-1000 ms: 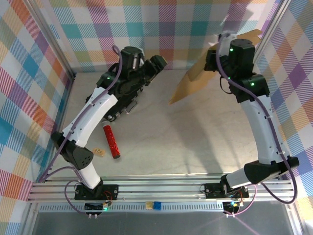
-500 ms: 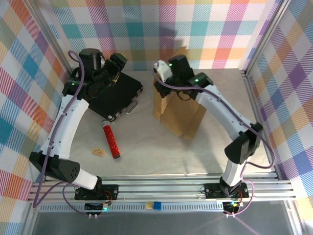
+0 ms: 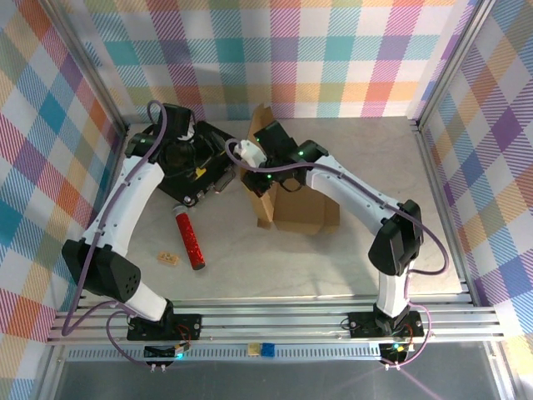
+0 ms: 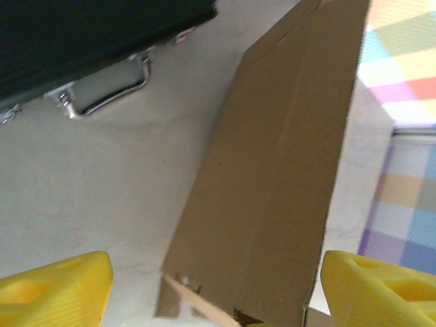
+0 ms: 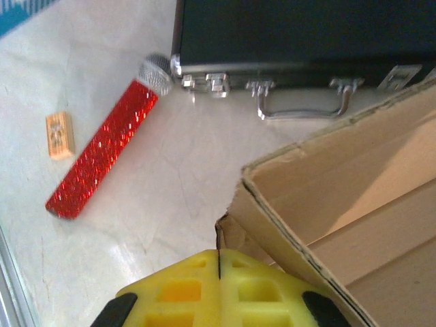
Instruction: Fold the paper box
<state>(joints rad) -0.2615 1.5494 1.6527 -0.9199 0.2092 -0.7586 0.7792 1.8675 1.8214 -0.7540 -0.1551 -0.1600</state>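
Now that the brown cardboard paper box (image 3: pixel 304 212) has landed on the surface (image 3: pixel 333 258), folding can begin.
Right gripper (image 5: pixel 218 262) pinched shut on its edge; left gripper (image 4: pixel 214 289) wide, empty, facing it.

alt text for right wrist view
A brown paper box fills the lower right, its edge pinched in the shut yellow jaws. Behind lies a black case with a metal handle; a red glitter microphone lies left.

Left arm (image 3: pixel 125 200): reaching toward upper left; left gripper (image 4: pixel 211 293) holding jaws wide apart. Right arm (image 3: pixel 350 187): stretching to upper centre; right gripper (image 5: pixel 218 272) pinching the paper box (image 5: pixel 354 225) edge.
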